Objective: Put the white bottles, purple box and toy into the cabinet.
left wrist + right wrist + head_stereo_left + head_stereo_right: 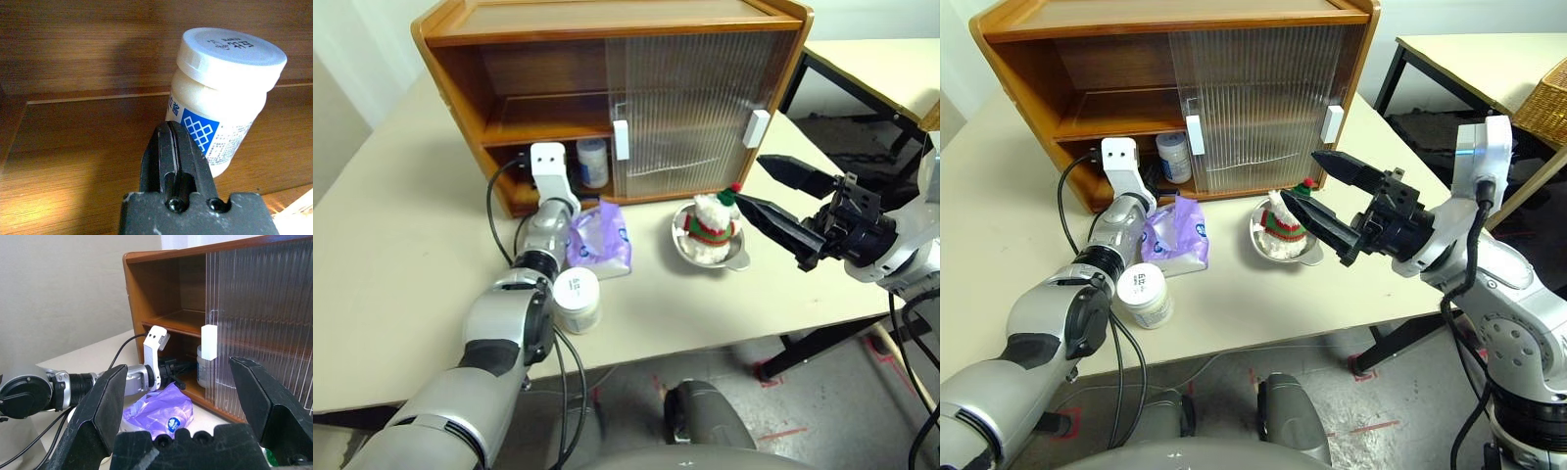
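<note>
The left gripper (172,147), its black fingers (168,156) pressed together, points at a white bottle (222,100) standing tilted on the cabinet (83,127) shelf, its blue-patterned label just past the fingertips.

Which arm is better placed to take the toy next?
Right, probably. The right gripper is open beside the toy in its bowl; the left gripper is shut inside the cabinet.

Bright even light, dim cabinet (548,88) interior
</note>
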